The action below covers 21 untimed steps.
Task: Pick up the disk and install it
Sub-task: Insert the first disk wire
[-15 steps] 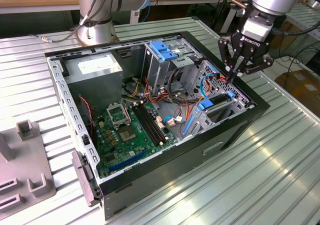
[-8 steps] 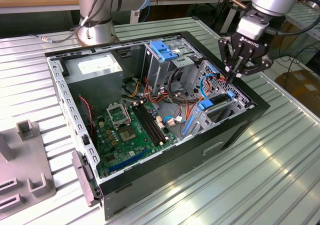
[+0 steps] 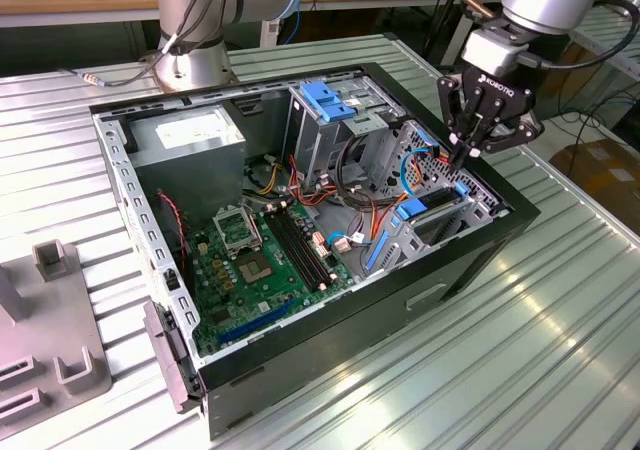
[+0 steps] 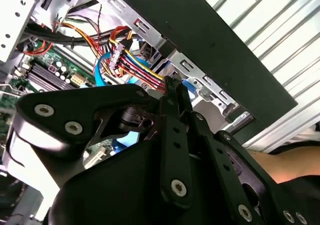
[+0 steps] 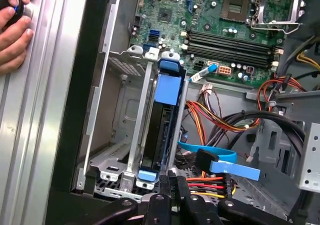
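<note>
An open black computer case (image 3: 470,270) lies on the ribbed metal table (image 3: 560,350) — inside, a green motherboard (image 3: 260,265), a grey power-supply box (image 3: 190,140) and red-yellow cables (image 5: 210,115). A grey fixture (image 3: 60,360) sits at the exterior view's left.

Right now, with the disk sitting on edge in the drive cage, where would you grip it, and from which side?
Probably by the blue rail edge facing the case opening, pinching across the thin width of the disk and coming straight in from the open side, where the end effector is. The metal cage walls cover both flat faces, leaving only that narrow edge exposed.
</note>
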Tool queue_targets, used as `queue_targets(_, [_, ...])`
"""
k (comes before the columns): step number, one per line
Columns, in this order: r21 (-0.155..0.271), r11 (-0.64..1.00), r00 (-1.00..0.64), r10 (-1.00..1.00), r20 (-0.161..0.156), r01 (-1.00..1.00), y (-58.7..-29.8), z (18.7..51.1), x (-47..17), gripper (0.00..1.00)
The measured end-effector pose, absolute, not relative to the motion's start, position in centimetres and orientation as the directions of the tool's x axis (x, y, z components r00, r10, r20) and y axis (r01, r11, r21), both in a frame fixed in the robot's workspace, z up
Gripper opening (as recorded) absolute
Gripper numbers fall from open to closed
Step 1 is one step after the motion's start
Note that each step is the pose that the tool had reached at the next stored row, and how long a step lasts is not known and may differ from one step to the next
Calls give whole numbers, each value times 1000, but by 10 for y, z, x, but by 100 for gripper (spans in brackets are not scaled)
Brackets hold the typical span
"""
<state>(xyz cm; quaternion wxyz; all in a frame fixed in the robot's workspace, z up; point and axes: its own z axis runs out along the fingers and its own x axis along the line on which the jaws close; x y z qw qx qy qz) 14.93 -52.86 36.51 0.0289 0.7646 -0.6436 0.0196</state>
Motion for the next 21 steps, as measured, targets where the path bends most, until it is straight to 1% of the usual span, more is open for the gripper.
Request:
queue_targets(7, [19, -145, 146, -987, 69, -989, -529, 363, 145, 16])
queue_targets(15, [20, -43, 44, -996, 82, -999, -529, 359, 145, 16])
queue_targets(21, [20, -33, 35, -996, 78, -999, -529, 358, 137, 16])
